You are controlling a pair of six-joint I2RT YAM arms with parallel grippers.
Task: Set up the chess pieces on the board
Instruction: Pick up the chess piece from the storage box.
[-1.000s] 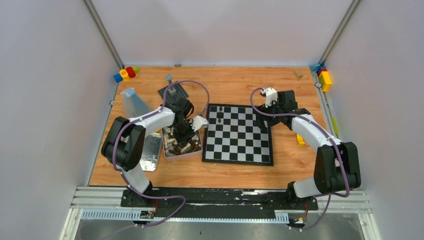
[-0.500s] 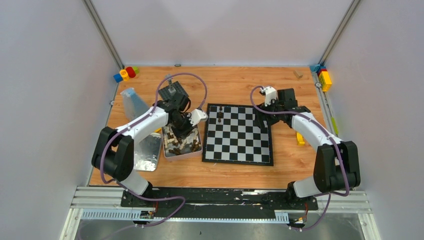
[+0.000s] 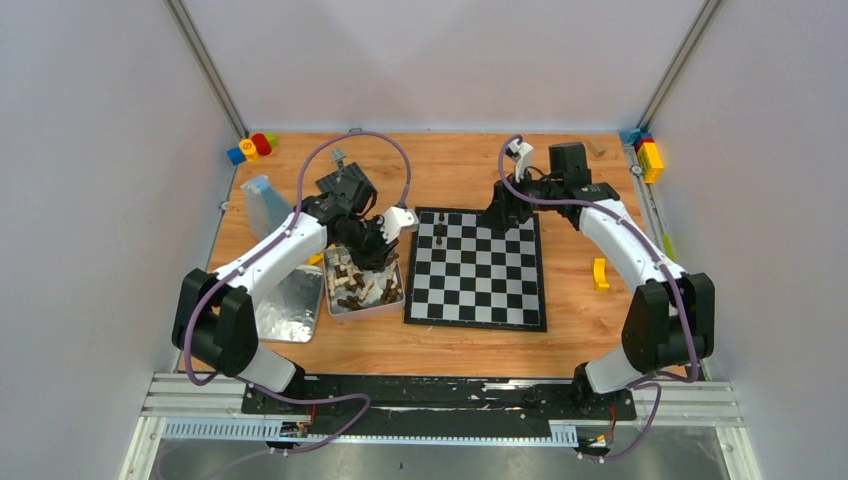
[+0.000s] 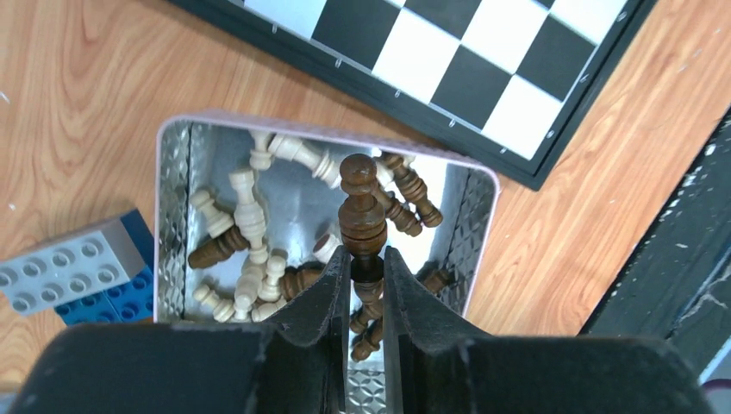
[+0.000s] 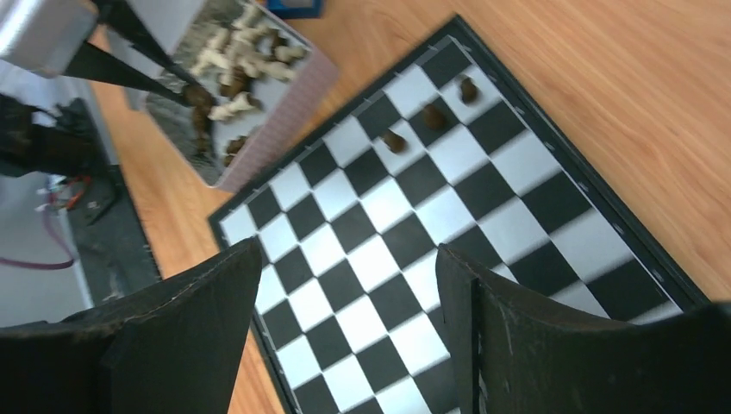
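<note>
Bright, even light, soft shadows.
Overhead and left wrist views are sharp; the tin (image 4: 172, 216) glints with glare; motion blur smears the board (image 5: 388, 259) in the right wrist view.

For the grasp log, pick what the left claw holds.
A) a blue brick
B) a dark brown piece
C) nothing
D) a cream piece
B: the left claw is shut on a dark brown piece, held above the tin.

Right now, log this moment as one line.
left claw: shut on dark piece over tin | right claw: open above board | on board: three dark pieces
</note>
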